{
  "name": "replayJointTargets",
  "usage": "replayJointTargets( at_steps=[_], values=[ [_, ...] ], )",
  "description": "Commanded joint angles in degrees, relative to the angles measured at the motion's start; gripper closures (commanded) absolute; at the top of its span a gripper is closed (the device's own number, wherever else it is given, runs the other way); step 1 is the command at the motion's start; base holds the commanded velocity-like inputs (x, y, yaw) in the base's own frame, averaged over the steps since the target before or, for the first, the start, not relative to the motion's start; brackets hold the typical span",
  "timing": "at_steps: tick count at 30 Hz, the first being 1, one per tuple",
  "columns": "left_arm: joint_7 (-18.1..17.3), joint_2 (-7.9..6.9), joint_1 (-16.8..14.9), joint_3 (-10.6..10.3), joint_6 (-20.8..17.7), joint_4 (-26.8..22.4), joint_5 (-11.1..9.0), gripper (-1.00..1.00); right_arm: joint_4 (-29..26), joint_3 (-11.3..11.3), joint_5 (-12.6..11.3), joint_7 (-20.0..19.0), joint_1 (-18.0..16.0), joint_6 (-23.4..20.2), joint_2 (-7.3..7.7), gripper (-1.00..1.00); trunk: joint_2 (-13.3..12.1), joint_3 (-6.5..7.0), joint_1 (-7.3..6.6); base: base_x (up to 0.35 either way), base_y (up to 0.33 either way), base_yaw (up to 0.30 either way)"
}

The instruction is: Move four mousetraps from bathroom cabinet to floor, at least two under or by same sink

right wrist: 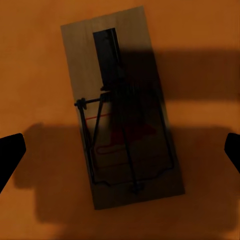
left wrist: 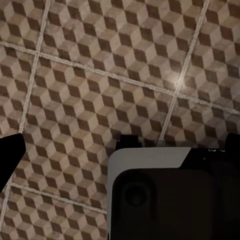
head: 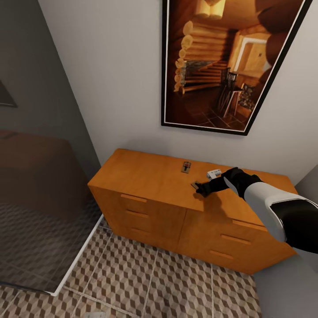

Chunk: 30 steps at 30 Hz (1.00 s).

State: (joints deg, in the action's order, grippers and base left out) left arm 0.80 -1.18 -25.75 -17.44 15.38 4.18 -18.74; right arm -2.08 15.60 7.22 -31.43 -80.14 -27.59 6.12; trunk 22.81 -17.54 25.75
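The orange-brown cabinet (head: pixel 145 176) stands against the wall. On its flat top, a mousetrap (head: pixel 186 167) lies near the back. A second mousetrap (head: pixel 194 184) pokes out just under my right gripper (head: pixel 201 190), which hovers over the top near the front edge. In the right wrist view that mousetrap (right wrist: pixel 122 107) lies flat on the wood below the gripper (right wrist: pixel 121 152). Its dark fingertips (right wrist: pixel 10 155) are spread wide on either side, open and empty. My left gripper (left wrist: pixel 122 150) hangs open above the bathroom floor (left wrist: pixel 100 75).
A small pale camera sits on my right wrist. A large framed picture (head: pixel 221 62) hangs above. A glass shower panel (head: pixel 44 198) stands at the left. The patterned floor (head: pixel 176 282) spreads in front of the cabinet.
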Motion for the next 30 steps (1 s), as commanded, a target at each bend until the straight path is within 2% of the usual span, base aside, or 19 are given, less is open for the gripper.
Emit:
replayJointTargets(
  at_steps=[1,15,30],
  values=[
    [0.1,0.04,-0.1,-0.5,0.4,0.2,-0.3,-1.0,-0.1,0.0,0.6,-0.4,0.0,-0.2,0.03,-1.0,0.1,-0.11,0.03,0.0,0.0,0.0],
    [0.1,0.04,-0.1,-0.5,0.4,0.2,-0.3,-1.0,-0.1,0.0,0.6,-0.4,0.0,-0.2,0.03,-1.0,0.1,-0.18,0.03,0.0,0.0,0.0],
    [0.1,0.04,-0.1,-0.5,0.4,0.2,-0.2,-1.0,-0.1,0.0,0.6,-0.4,0.0,-0.1,0.03,-1.0,0.1,-0.84,0.03,0.0,0.0,0.0]
  ],
)
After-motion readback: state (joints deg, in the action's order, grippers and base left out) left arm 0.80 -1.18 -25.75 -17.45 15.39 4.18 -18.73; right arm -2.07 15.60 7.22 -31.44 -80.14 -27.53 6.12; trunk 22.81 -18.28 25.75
